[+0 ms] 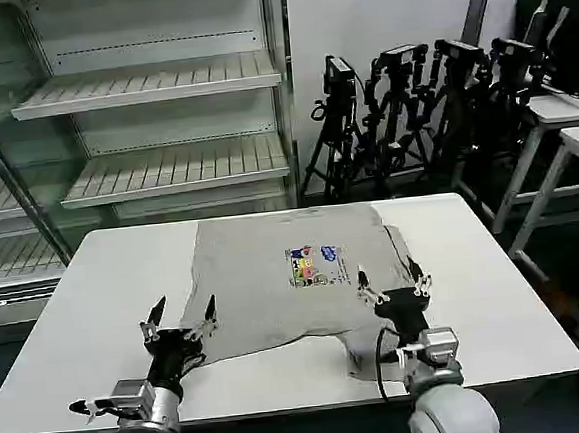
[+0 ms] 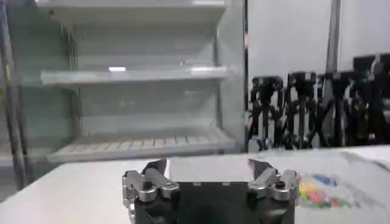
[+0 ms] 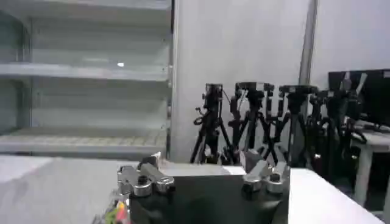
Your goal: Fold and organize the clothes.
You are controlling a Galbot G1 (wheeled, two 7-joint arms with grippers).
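On a white counter [image 1: 95, 292] before open shelving [image 1: 149, 87], a light grey shirt [image 1: 266, 299] with a small multicolour chest print [image 1: 311, 265] lay spread near the middle, print up, its near right corner bunched and hanging toward the counter's front edge. The left tool [image 1: 182, 317] hovered with fingers spread wide at the shirt's near left hem, gripping nothing. The right tool [image 1: 393, 287], likewise released, stood over the rumpled fabric on the near right side; its tips were well clear of the cloth. Tripods [image 1: 401, 107] stood against the wall behind. Judging by the scene, folding had barely begun: the garment was roughly flattened but no clean fold was in place, and the sleeves, the body folds and any stacking all remained to be done.
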